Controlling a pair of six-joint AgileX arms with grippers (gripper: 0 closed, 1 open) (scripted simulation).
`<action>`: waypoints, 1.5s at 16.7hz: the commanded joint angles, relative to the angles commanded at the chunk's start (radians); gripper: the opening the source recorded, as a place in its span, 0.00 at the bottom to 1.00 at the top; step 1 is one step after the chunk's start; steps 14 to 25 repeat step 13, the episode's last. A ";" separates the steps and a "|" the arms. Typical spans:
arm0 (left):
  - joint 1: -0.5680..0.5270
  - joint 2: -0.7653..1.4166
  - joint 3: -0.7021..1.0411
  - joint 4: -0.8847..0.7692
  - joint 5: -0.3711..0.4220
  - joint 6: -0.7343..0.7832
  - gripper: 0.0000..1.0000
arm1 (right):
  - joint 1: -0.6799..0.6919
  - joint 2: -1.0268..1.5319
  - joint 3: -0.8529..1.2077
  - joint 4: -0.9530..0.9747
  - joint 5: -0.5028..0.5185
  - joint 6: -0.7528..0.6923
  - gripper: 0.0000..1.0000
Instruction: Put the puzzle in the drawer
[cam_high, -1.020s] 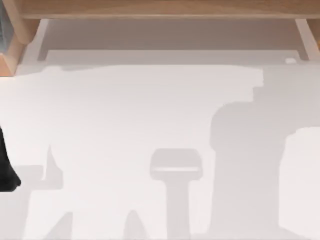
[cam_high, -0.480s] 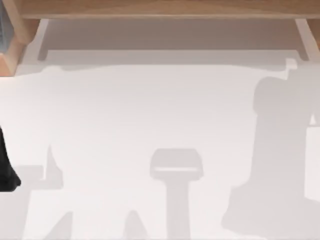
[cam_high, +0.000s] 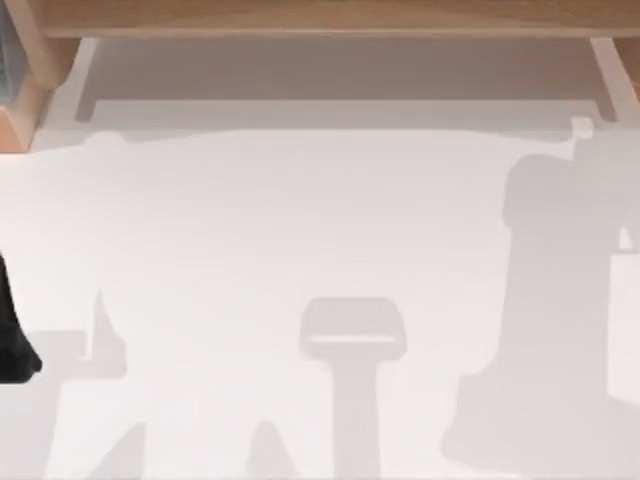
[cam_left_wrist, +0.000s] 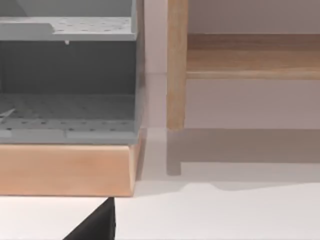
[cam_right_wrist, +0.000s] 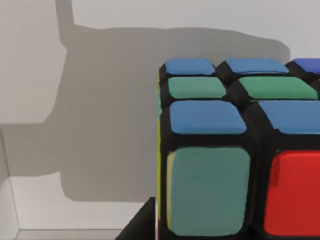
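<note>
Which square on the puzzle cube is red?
On the puzzle cube in the right wrist view, the red square is the lower one at the picture's edge; its neighbours are blue and green.

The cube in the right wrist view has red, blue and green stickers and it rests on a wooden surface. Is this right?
Not quite. In the right wrist view the cube does carry red, blue and green stickers, but the surface behind it is plain white, not wooden. The wood belongs to the cabinet frame in the left wrist view.

No readable text, labels, brands, numbers or signs anywhere. Cube (cam_right_wrist: 240, 150) stickers plain colour, unmarked. Wooden frame (cam_left_wrist: 176, 65) and grey shelf (cam_left_wrist: 67, 30) unmarked.
</note>
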 joint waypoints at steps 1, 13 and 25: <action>0.000 0.000 0.000 0.000 0.000 0.000 1.00 | 0.000 0.000 0.000 0.000 0.000 0.000 0.53; 0.000 0.000 0.000 0.000 0.000 0.000 1.00 | 0.000 0.000 0.000 0.000 0.000 0.000 1.00; 0.000 0.000 0.000 0.000 0.000 0.000 1.00 | 0.000 0.000 0.000 0.000 0.000 0.000 1.00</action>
